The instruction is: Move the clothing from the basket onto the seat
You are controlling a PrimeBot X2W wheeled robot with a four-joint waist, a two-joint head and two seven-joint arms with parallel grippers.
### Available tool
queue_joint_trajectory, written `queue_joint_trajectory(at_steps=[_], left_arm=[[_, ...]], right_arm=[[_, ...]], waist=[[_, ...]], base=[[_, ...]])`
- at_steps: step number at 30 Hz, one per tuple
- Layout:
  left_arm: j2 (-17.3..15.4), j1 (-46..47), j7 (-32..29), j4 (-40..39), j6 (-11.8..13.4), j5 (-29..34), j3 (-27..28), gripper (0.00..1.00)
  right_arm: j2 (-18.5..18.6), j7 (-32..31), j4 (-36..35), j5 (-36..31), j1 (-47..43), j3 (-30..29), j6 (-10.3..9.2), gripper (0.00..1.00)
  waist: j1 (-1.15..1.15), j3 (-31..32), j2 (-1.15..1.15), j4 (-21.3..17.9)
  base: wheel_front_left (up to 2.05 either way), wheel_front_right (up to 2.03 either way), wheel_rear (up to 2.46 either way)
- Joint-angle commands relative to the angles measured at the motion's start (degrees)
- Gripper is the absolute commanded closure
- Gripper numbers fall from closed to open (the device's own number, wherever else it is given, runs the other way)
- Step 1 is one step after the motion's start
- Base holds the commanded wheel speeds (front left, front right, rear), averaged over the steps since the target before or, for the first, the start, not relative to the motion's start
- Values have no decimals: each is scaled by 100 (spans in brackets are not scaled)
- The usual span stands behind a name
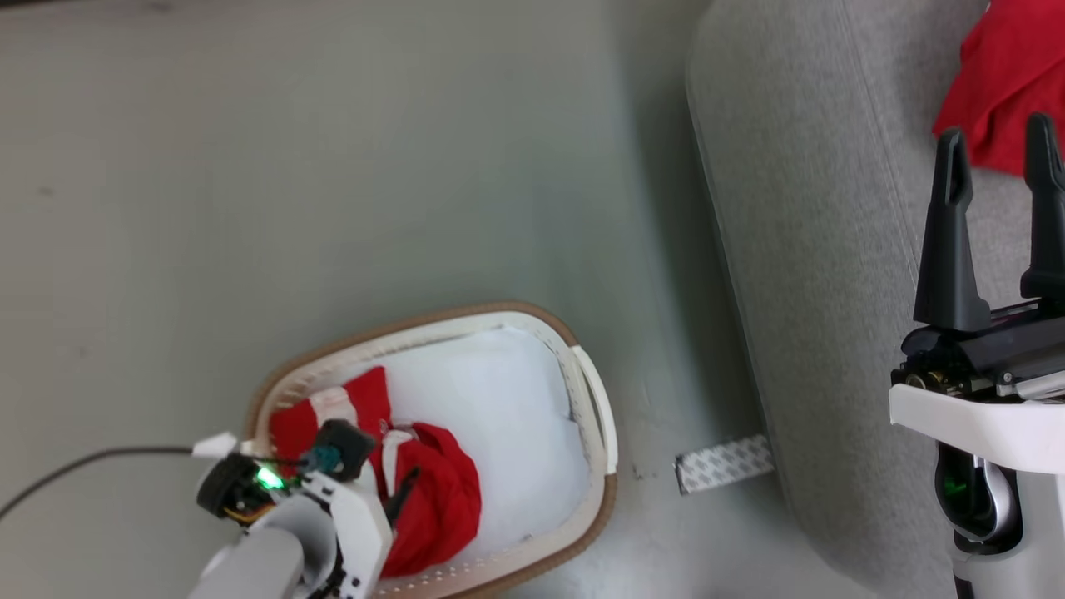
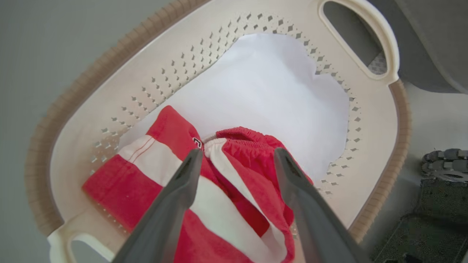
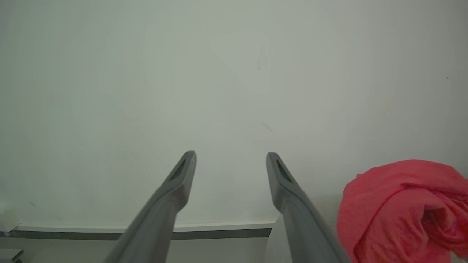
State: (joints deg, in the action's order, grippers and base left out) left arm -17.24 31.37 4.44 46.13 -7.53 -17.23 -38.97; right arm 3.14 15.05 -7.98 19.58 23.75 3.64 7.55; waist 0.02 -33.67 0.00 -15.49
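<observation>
The white basket (image 1: 592, 391) with a brown rim stands on the floor at lower centre. Red clothing (image 1: 441, 499) with white stripes lies bunched at its near-left end. My left gripper (image 1: 399, 499) reaches down into it. In the left wrist view this gripper (image 2: 237, 153) is open, its fingertips just above the striped clothing (image 2: 234, 190), holding nothing. Another red garment (image 1: 1007, 75) lies on the grey seat (image 1: 799, 208) at the upper right. Near that garment (image 3: 402, 208) my right gripper (image 1: 996, 133) stands open and empty over the seat.
A white sheet (image 2: 274, 84) covers the basket's bottom. A patterned strip (image 1: 724, 463) lies on the grey floor between basket and seat. A black cable (image 1: 83, 466) runs off to the left. A pale wall with a baseboard (image 3: 219, 228) faces my right gripper.
</observation>
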Motion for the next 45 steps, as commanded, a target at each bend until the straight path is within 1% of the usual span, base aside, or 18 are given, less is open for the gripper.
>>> queue_joint_trajectory(at_steps=[1,5,8,13,16,19,21,22,23,24,25,28,33,37,40,41,45], left_arm=[[-56,204,-42,182,12,41,-174,0],[-38,596,-167,686,11,127,-706,0],[16,813,-249,929,11,-85,-1023,0],[-88,1131,-656,1334,11,-351,-1565,0],[-224,1301,-997,1586,11,-454,-1831,0],[-272,1372,-1341,1813,10,-659,-2000,0],[-307,1447,-1394,1862,10,-764,-2087,0],[-306,1460,-1365,1862,10,-801,-2136,8],[-311,1480,-1310,1842,10,-832,-2201,45],[-325,1523,-1221,1815,10,-866,-2250,79],[-338,1542,-1159,1814,10,-908,-2295,100],[-319,1562,-957,1846,10,-1067,-2387,100],[-72,1516,-514,1909,10,-1400,-2376,100],[191,1357,-178,1849,10,-1605,-2505,100],[408,1278,118,1709,10,-1825,-2591,100],[408,1278,118,1709,10,-1825,-2591,100],[634,1140,558,1483,10,-2104,-2660,100]], right_arm=[[-20,16,-71,-63,97,-2,-13,0],[-30,17,-196,-15,127,-62,-13,0],[-31,17,-248,105,163,-47,-13,0],[-29,17,-298,336,208,4,-13,0],[-30,17,-321,445,239,42,-13,0],[-32,17,-342,504,188,17,-13,0],[-32,17,-301,547,181,-2,-13,0],[-31,18,-279,571,193,-6,-13,0],[-31,18,-258,604,209,-5,-13,0],[-30,18,-247,627,228,5,-13,0],[-31,18,-232,646,242,24,-13,0],[-29,18,-191,609,229,41,-13,0],[-27,18,-136,525,241,-60,-14,0],[-26,18,-11,422,251,-33,-13,0],[-22,18,116,324,146,-23,-14,0],[-22,18,116,324,146,-23,-14,0],[-22,17,300,260,-39,3,-14,0]], waist=[[-2,-331,0,-215],[-2,-636,0,-330],[-2,-865,0,-456],[-2,-1167,0,-698],[-2,-1298,0,-864],[-2,-1345,0,-891],[-2,-1360,0,-894],[-2,-1357,0,-899],[-2,-1342,0,-908],[-2,-1329,0,-914],[-2,-1306,0,-918],[-2,-1197,0,-886],[-2,-803,0,-726],[-2,-276,0,-524],[-2,210,0,-297],[-2,210,0,-297],[-2,865,0,39]], base=[[0,0,0],[0,0,0],[0,0,0],[0,0,0],[0,0,0],[7,7,7],[1,1,1],[0,0,0],[0,0,0],[0,0,0],[0,0,0],[0,0,0],[0,0,0],[0,0,0],[0,0,0],[0,0,0],[0,0,0]])
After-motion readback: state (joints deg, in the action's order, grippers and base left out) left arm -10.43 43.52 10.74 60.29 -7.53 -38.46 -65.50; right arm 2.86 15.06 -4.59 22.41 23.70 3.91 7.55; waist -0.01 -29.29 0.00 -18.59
